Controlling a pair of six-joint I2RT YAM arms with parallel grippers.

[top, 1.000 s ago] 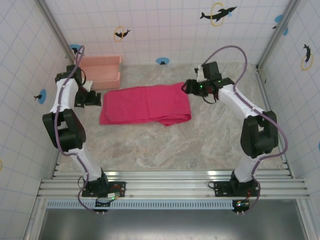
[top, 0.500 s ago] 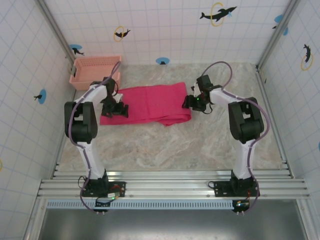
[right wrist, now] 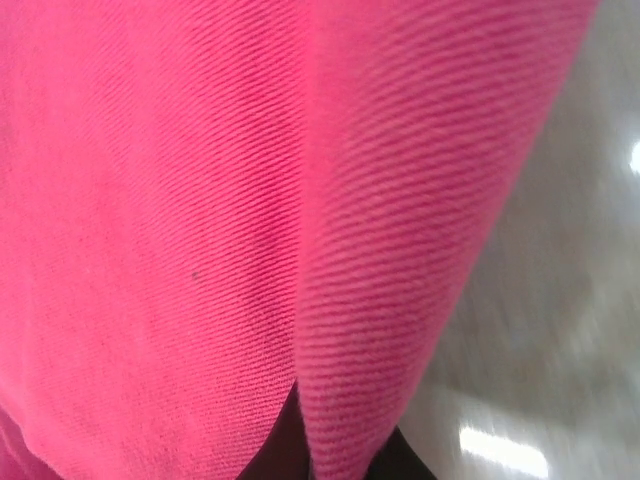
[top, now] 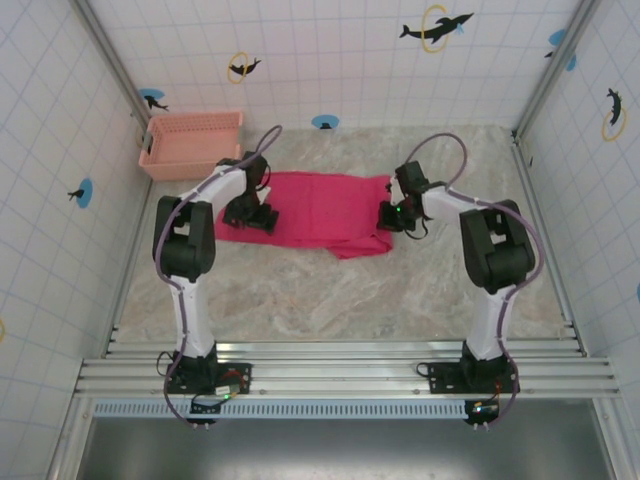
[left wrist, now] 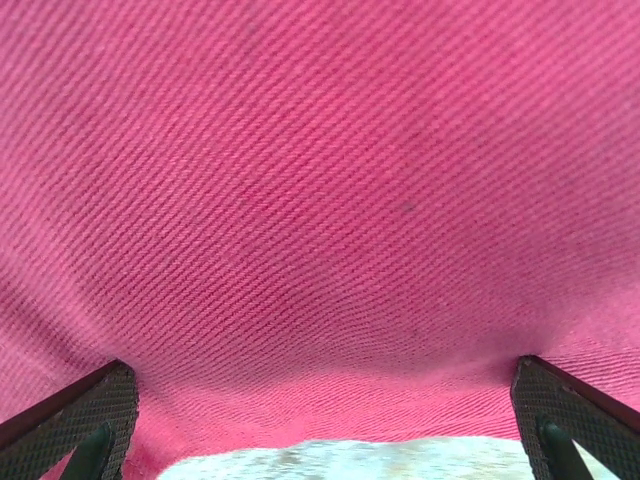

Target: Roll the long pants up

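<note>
The magenta pants (top: 320,205) are lying flat on the marble-look table (top: 330,290), toward its far side, folded into a long band running left to right. The left gripper (top: 252,214) is sitting low over the band's left end. Its 2 fingers (left wrist: 70,420) are standing wide apart, with twill cloth spreading between them and a thin strip of bare table showing at the near edge of the wrist view. The right gripper (top: 392,216) is meeting the band's right end, where its dark fingers (right wrist: 272,455) are clamping together on a raised fold of the cloth, with bare table lying just to the right of that fold. From above, each gripper is covering the end of the pants it is reaching. A pale pink lattice basket (top: 192,143) is resting in the far left corner against the tiled wall (top: 330,70), apart from the pants and beyond the left arm (top: 185,240). Dolphin stickers (top: 435,27) are dotting the wall.
</note>
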